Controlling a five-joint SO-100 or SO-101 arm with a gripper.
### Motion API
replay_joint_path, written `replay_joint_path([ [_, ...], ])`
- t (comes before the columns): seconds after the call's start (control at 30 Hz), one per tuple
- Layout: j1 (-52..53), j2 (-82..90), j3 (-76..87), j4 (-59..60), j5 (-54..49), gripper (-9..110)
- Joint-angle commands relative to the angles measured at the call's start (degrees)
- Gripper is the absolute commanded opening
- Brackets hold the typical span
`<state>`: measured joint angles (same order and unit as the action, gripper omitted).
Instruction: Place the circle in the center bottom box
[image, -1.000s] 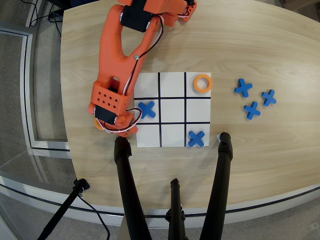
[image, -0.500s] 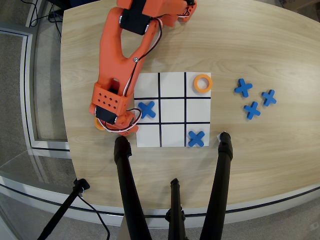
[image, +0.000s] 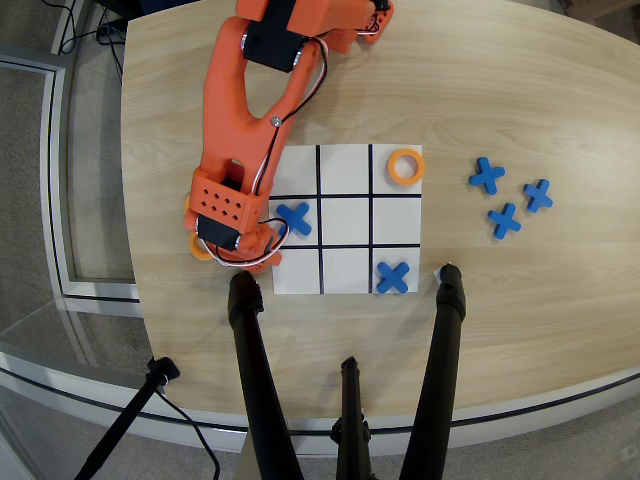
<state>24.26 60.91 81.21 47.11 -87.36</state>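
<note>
A pale wood counter (image: 520, 300) with a curved edge fills the overhead view; grey floor shows at the left, and black tripod legs (image: 255, 380) cross the near edge. A white board (image: 345, 270) with black lines forming nine boxes lies mid-counter. Its center bottom box (image: 345, 270) is bare, bordered by the board's near edge, with open counter between that edge and the tripod legs. One ring (image: 405, 166) lies flat in the top right box. Blue crosses occupy the middle left box (image: 293, 218) and the bottom right box (image: 393, 276); three more crosses (image: 508, 197) lie apart on the counter to the right. The orange arm (image: 245, 110) reaches down the board's left side. Its hand (image: 240, 255) sits over more orange rings (image: 199, 247) beside the board; they lie flat, mostly hidden. Whether the hand is clenched or released cannot be told.
</note>
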Motion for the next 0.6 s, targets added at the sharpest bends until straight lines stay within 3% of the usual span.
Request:
replay_joint_path([
  [0.0,-0.18,0.18,-1.14,1.32,0.09,25],
  [0.57,0.97,0.18,-0.88,8.88,0.09,25],
])
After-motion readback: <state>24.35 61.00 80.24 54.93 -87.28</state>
